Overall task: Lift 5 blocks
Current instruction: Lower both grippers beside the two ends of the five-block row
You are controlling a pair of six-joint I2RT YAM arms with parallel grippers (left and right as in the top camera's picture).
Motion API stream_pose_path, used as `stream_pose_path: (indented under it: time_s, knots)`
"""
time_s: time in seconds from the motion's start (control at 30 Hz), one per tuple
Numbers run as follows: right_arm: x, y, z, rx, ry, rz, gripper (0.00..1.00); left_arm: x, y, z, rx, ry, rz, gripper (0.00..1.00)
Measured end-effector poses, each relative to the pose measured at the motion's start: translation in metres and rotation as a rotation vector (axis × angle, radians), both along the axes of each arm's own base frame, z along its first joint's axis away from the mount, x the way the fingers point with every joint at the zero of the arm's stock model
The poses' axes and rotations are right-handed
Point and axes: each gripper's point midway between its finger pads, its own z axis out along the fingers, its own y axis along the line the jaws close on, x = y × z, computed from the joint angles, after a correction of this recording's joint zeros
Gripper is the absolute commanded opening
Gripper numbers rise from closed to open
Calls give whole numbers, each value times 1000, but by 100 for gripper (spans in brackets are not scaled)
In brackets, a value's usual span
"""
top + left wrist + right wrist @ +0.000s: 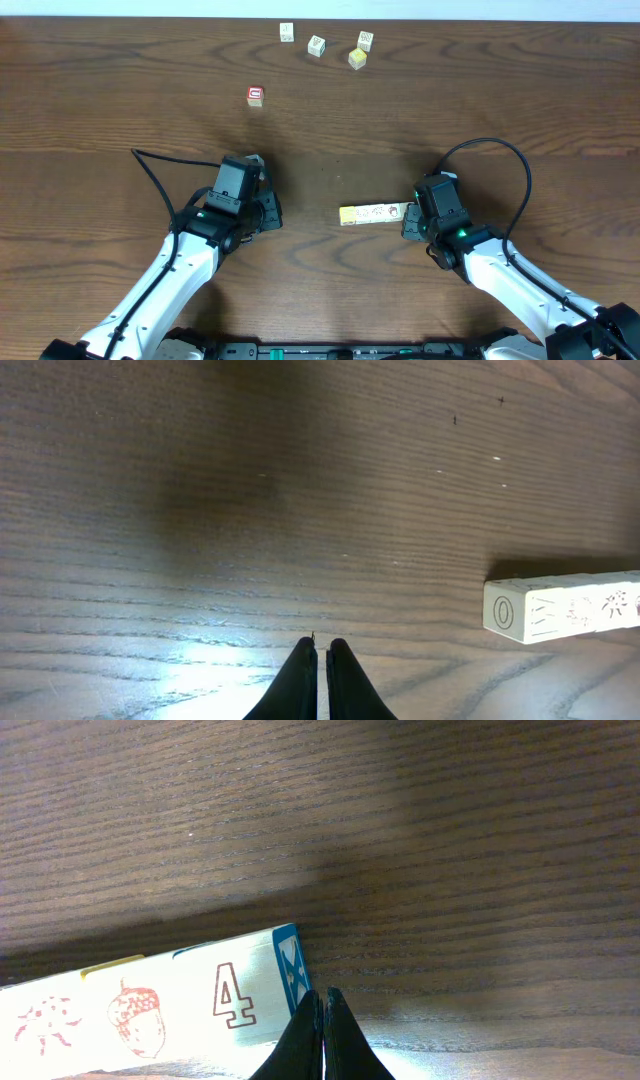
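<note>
The blocks (372, 213) lie side by side in one short row, flat on the brown table (100, 120), between the two grippers. From above, the row looks like one pale stick with a yellow bit at its left end (its pictures are too small to read from up there). The right wrist camera shows the top faces: a big red 4, an acorn, and a spotty red drawing I cannot make out. It also shows a blue end face with a cross pattern. The left wrist camera sees the other end, where a 0 sits inside a ring, next to faint marks that cannot be read.

Only the view from above shows the far side of the table. There, four small cubes (316, 45) sit in a loose bunch, one of them yellow. A red cube (255, 96) sits alone, a bit nearer.

The right gripper (322, 995) is pinched tight with nothing in it. Its tips are right at the blue end, but I cannot tell if they touch. The left gripper (320, 648) is pinched tight too and holds nothing. It is over bare wood, well apart from the row. Both arms reach in from the near edge and lean toward the middle.
</note>
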Motion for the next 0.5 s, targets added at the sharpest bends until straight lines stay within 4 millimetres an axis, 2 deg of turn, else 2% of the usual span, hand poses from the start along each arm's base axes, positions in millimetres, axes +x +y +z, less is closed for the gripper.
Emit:
stream_pose_path:
  time_s: [0.27, 0.5]
  knots:
    - [1, -3, 0, -11, -5, -9, 1, 4, -2, 3, -12, -18, 7, 7]
    - [7, -6, 3, -40, -33, 5, 1, -1, -13, 3, -13, -18, -25, 7]
